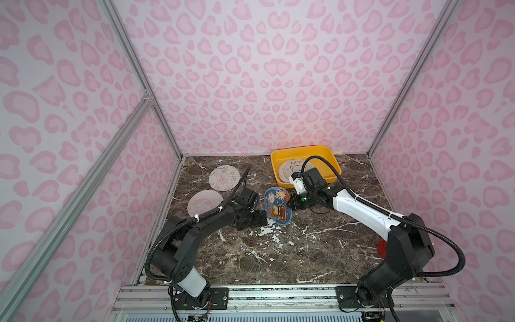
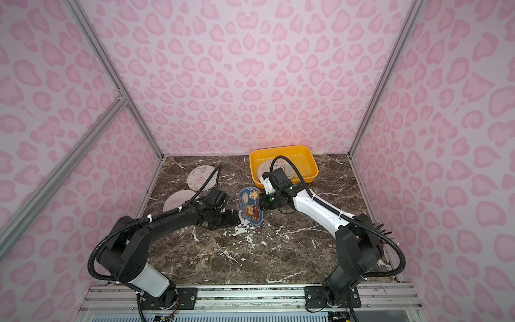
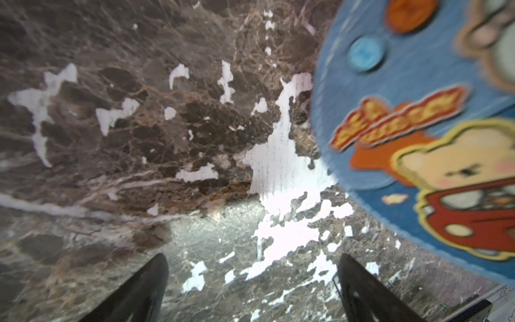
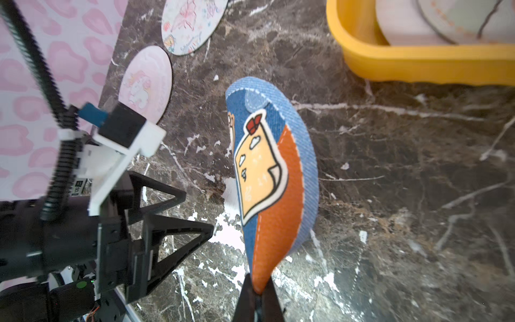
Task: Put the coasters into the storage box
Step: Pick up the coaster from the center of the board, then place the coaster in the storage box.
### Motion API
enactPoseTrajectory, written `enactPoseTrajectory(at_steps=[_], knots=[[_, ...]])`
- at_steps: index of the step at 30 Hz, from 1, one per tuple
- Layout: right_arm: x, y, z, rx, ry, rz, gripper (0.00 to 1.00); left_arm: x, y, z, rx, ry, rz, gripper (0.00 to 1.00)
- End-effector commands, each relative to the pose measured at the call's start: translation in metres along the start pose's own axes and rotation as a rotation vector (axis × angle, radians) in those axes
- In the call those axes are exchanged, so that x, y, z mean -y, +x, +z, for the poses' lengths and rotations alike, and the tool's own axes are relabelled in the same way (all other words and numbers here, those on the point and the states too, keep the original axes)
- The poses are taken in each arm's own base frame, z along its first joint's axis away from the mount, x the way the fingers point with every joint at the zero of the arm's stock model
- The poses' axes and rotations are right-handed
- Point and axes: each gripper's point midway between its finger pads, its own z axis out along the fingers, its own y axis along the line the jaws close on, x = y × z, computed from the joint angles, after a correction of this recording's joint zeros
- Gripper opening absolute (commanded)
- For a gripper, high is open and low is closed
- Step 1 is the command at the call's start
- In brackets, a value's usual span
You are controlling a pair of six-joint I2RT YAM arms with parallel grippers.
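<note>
- right gripper (image 4: 257, 290) was pinched shut on the edge of the blue coaster (image 4: 273, 172), which stood tilted on edge over the table (image 4: 390, 195).
- where from the box (image 1: 303, 149)?
- just off the box's near left corner, apart from it. whether its rim touched the table, i couldn't tell.
- and the left gripper (image 3: 253, 259)?
- spread wide, holding nothing, beside the blue coaster on the side away from the box.
- the rest?
- pale coasters (image 1: 292, 167) overlapped inside the box. butterfly coaster (image 1: 224, 178) and pink coaster (image 1: 204, 202) lay flat, well left of the box.
</note>
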Motion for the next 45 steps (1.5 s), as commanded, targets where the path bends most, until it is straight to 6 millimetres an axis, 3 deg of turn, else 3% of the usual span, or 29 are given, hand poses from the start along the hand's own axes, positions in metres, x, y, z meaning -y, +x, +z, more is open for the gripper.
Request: enactPoseTrajectory(at_steps=[1, 6, 14, 18, 26, 32, 37, 45], knots=[[0.003, -0.012, -0.016, 0.024, 0.023, -0.015, 0.0, 0.002, 0.0, -0.002, 0.001, 0.017, 0.007, 0.98], [0.009, -0.055, -0.045, 0.12, 0.044, -0.028, 0.0, 0.003, -0.001, -0.002, 0.003, 0.027, 0.006, 0.99], [0.04, -0.117, -0.063, 0.227, 0.101, -0.029, 0.0, 0.004, -0.002, -0.002, 0.003, 0.033, 0.008, 1.0], [0.05, -0.144, -0.063, 0.262, 0.114, -0.037, 0.0, 0.004, -0.002, -0.002, 0.005, 0.033, 0.008, 1.0], [0.075, -0.181, -0.036, 0.277, 0.111, -0.028, 0.0, 0.003, -0.001, 0.0, -0.005, 0.033, 0.007, 1.0], [0.098, -0.194, 0.0, 0.248, 0.105, -0.006, 0.0, 0.002, -0.001, 0.002, -0.011, 0.031, 0.006, 1.0], [0.131, -0.188, 0.028, 0.202, 0.139, 0.028, 0.0, 0.001, -0.001, 0.002, -0.01, 0.028, 0.004, 1.0], [0.173, -0.178, 0.033, 0.169, 0.243, 0.056, 0.0, -0.002, -0.001, 0.0, -0.006, 0.022, 0.002, 1.0]])
